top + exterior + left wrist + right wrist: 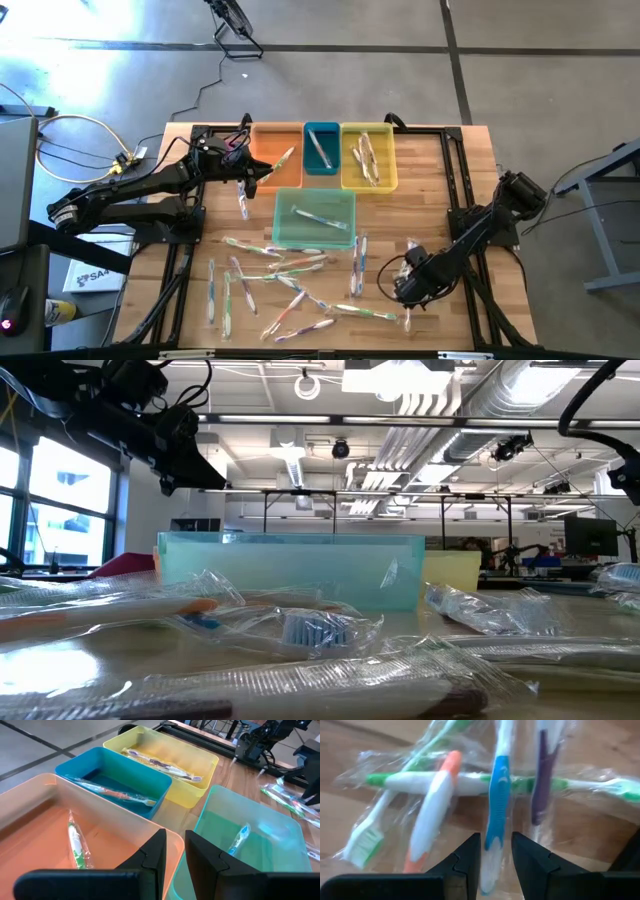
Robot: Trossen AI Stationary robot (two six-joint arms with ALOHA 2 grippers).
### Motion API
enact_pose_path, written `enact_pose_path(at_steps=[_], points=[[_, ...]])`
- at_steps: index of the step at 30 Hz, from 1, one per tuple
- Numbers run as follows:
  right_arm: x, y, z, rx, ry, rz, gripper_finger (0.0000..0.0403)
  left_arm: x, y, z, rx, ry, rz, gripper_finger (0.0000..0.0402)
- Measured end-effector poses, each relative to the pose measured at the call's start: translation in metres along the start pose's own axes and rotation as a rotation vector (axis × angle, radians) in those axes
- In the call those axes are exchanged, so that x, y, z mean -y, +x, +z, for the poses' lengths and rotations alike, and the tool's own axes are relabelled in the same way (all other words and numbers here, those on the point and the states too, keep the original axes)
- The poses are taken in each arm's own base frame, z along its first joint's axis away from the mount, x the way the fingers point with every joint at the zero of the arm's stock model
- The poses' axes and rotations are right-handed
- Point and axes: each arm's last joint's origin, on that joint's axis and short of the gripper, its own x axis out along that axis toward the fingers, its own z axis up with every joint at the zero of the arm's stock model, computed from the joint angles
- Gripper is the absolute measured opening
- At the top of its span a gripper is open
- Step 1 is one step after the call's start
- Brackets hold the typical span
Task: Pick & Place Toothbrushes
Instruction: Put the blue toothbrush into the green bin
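Observation:
Several wrapped toothbrushes (pixel 290 275) lie scattered on the wooden table's near half. My right gripper (pixel 410 287) points down over their right end. It is open, with one finger on either side of a blue-handled toothbrush (pixel 496 815) that lies on the table beside an orange one (pixel 432 815) and across a green one (pixel 410 781). My left gripper (pixel 175 852) hangs open and empty over the near edge of the orange bin (pixel 60 815), next to the teal bin (pixel 260 815).
Orange (pixel 275 155), blue (pixel 321 148) and yellow (pixel 368 157) bins stand in a row at the far side, with the teal bin (pixel 314 220) in front of them. Each holds one or a few toothbrushes. One toothbrush (pixel 243 200) lies beside the orange bin. Black frame rails (pixel 455 190) run along the table's sides.

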Motion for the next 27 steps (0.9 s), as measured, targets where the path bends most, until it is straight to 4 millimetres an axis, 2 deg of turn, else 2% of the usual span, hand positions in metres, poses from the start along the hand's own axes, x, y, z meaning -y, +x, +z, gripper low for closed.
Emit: enact_pose_path(at_steps=[9, 20, 27], points=[[-0.0001, 0.0, 0.0007, 0.022, 0.0, 0.007, 0.0097, 0.0, 0.0, 0.0, 0.0, 0.0, 0.0, 0.0069], [-0.0001, -0.0005, 0.0006, 0.02, -0.002, 0.007, 0.0015, 0.0001, 0.0, 0.0, 0.0, 0.0, -0.001, 0.0069], [-0.0001, -0.0008, 0.0001, -0.004, -0.011, 0.0, 0.0006, 0.0, 0.0, 0.0, 0.0, 0.0, 0.0, 0.0069]])
